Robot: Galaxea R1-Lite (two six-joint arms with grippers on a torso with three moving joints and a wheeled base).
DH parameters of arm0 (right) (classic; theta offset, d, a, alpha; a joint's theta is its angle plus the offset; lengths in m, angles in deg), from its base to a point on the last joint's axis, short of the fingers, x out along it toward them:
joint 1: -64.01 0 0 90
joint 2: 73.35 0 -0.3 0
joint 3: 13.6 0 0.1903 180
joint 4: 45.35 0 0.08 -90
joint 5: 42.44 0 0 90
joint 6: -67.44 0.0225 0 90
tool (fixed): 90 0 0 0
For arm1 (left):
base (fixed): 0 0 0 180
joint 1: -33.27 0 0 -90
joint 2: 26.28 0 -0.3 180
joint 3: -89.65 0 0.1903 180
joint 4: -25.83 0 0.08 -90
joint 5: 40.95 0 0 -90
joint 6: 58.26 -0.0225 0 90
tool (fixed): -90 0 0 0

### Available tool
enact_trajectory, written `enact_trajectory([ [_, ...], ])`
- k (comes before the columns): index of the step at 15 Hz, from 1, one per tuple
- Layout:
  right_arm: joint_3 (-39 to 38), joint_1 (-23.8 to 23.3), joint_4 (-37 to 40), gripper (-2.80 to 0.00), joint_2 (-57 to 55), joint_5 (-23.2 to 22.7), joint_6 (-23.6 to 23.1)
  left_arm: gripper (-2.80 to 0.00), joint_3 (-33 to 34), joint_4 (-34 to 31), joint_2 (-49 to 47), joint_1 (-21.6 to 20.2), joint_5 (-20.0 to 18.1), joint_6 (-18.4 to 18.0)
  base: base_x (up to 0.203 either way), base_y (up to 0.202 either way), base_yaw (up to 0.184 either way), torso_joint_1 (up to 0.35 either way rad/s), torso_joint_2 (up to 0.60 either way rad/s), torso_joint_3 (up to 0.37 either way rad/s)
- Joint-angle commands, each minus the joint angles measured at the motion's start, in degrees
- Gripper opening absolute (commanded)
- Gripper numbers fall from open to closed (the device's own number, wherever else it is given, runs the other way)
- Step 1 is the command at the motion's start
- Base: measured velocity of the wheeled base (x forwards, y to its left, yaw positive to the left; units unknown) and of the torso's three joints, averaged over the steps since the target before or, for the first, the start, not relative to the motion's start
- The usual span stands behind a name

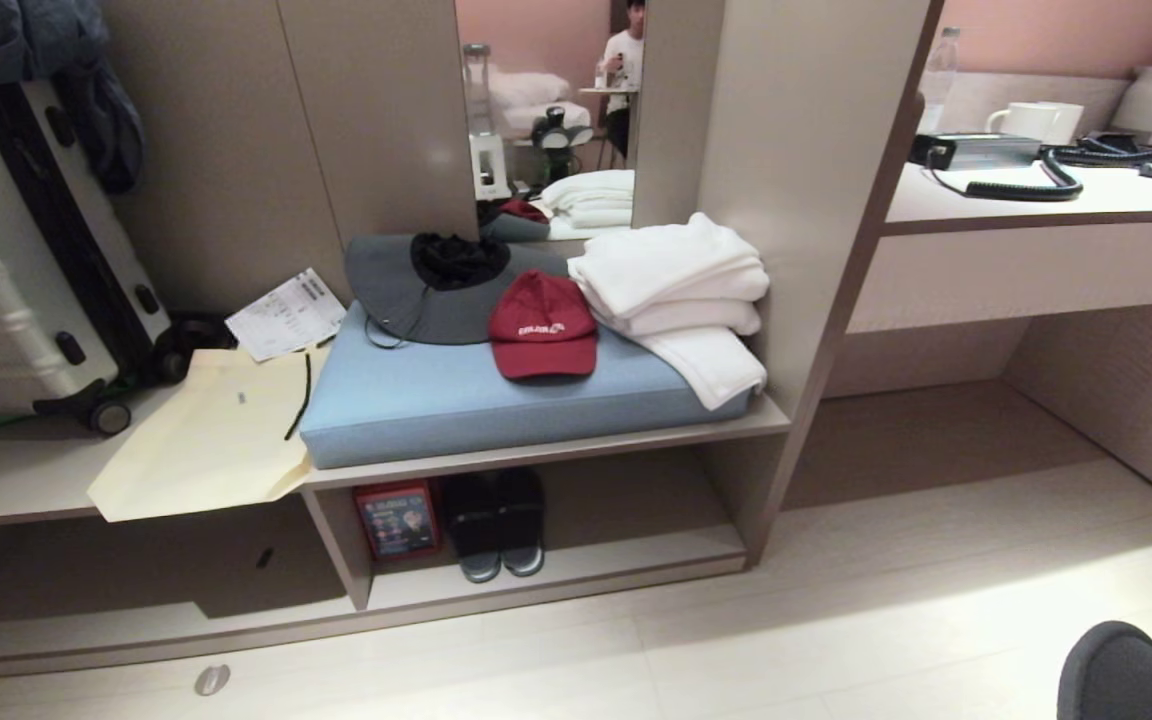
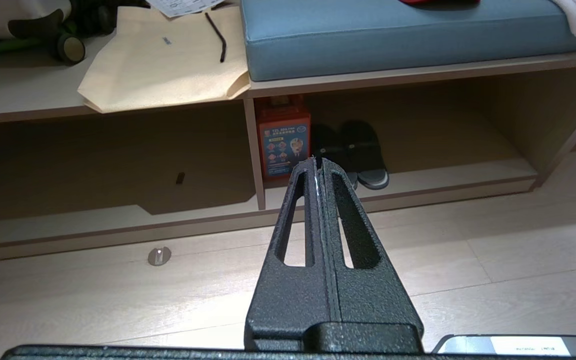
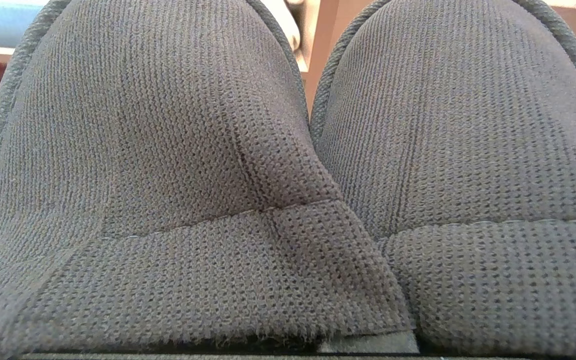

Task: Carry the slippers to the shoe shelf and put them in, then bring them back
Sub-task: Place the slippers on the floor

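Note:
The grey-blue knitted slippers (image 3: 288, 165) lie side by side and fill the right wrist view, hiding my right gripper's fingers beneath them. Their rounded toes (image 1: 1131, 668) poke into the head view at the bottom right corner, above the pale floor. The shoe shelf (image 1: 626, 560) is the low beige cubby under the blue cushion, ahead and to the left of the slippers. My left gripper (image 2: 316, 162) is shut and empty. It hangs above the floor and points toward the shoe shelf (image 2: 443, 175).
A black pair of slippers (image 1: 496, 525) and a red box (image 1: 396, 520) stand in the cubby's left half. On the blue cushion (image 1: 456, 400) lie two hats and white towels (image 1: 681, 300). A suitcase (image 1: 26, 260) and paper bag (image 1: 206, 440) sit left. A desk counter (image 1: 1036, 270) stands right.

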Motion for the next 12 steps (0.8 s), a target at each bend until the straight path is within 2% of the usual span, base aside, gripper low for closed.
enact_trajectory([
  [1,0.0,0.0,0.0,-2.80,0.0,0.1,0.0,-2.80,0.1,0.0,-0.1,0.0,-0.1,0.0,0.000,0.000,0.000,0.002,0.00,0.046],
  [12,0.0,0.0,-0.1,-2.80,0.1,-0.1,-0.7,-2.80,0.1,0.0,-0.1,0.0,-0.1,-0.2,0.000,0.000,0.000,0.000,0.00,0.011],
])
